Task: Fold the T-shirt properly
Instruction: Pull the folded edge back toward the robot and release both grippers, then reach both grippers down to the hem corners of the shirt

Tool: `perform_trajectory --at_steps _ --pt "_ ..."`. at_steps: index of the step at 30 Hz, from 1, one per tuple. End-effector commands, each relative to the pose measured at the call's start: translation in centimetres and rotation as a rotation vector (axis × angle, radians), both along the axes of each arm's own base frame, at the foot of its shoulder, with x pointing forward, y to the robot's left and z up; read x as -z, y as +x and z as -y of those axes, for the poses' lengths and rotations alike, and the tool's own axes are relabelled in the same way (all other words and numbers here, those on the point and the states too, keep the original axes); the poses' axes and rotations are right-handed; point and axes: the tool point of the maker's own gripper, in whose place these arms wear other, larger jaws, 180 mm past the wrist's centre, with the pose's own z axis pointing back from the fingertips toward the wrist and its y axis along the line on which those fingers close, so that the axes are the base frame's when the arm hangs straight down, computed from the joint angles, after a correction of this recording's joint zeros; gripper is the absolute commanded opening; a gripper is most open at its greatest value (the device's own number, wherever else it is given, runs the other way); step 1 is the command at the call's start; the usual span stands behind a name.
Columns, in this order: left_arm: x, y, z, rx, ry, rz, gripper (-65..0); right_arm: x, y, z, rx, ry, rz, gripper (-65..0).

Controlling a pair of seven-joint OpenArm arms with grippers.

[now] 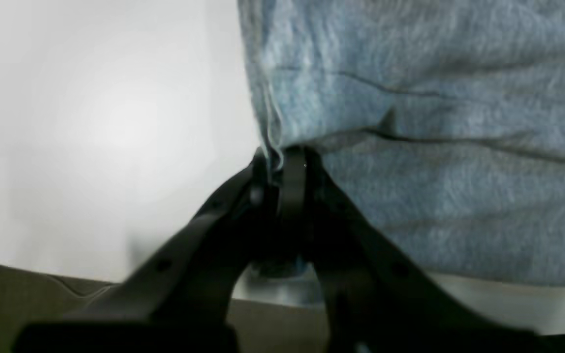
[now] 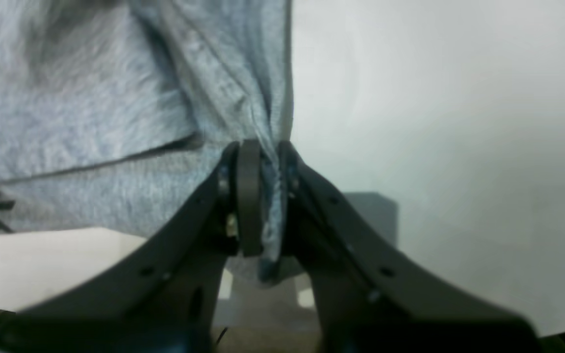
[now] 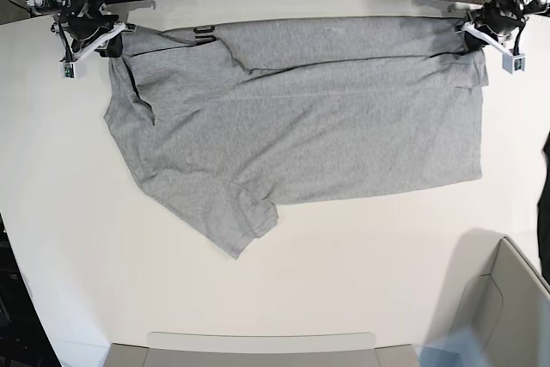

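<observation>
Stretching along the counter's (image 3: 361, 238) far edge, the T-shirt (image 3: 301, 118) hangs pinched in both pincers, left (image 1: 282, 162) and right (image 2: 258, 152); only the base view shows its sleeve.

One T-shirt (image 3: 301, 118), one tabletop (image 3: 361, 264), and two pincers: left pincer (image 3: 471, 33), right pincer (image 3: 110, 40).

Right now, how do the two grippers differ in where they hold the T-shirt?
The left gripper pinches the straight corner of the T-shirt on the base view's right; the right gripper pinches the corner on that view's left, beside a sleeve. Cloth by the left one is creased; by the right one it bunches into folds. Both have their jaws shut on cloth at the table's far edge.
</observation>
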Motion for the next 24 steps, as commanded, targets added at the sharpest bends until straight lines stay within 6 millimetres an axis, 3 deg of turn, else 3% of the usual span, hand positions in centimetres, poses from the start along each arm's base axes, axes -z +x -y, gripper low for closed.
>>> perform_trajectory --at_steps 1,4,6,8,11,15,20,24 --pt "-0.5 0.0 -0.7 0.009 0.029 -0.006 -65.0 0.6 -1.5 -0.1 -0.021 -0.014 -0.073 -65.0" --pt "-0.6 0.1 -0.7 0.009 0.03 -0.004 -64.1 -0.6 -1.1 -0.8 -0.039 -0.014 -0.042 -60.3" --pt "-1.0 0.4 -0.7 0.012 0.037 0.009 -55.9 -1.5 -0.7 -1.3 -0.056 -0.016 -0.015 -52.6" --pt "-2.1 1.4 -0.5 0.036 0.057 0.044 -51.8 -2.4 -0.3 -1.7 -0.074 -0.02 0.012 -46.0" --pt "-4.6 2.6 -0.6 0.058 0.103 0.102 -52.6 -3.6 0.1 -2.1 -0.094 -0.028 0.042 -39.4" --pt "-6.2 2.4 -1.5 0.044 0.137 0.101 -52.8 -5.2 0.3 -1.8 -0.081 -0.043 0.058 -38.5" --pt "-8.5 2.7 -2.7 0.023 0.19 0.144 -52.8 -7.7 1.5 0.4 -0.027 -0.096 0.122 -38.5" --pt "-9.9 5.0 -2.7 0.018 0.197 0.218 -52.8 -10.9 5.8 1.7 -0.029 -0.139 0.248 -38.5"
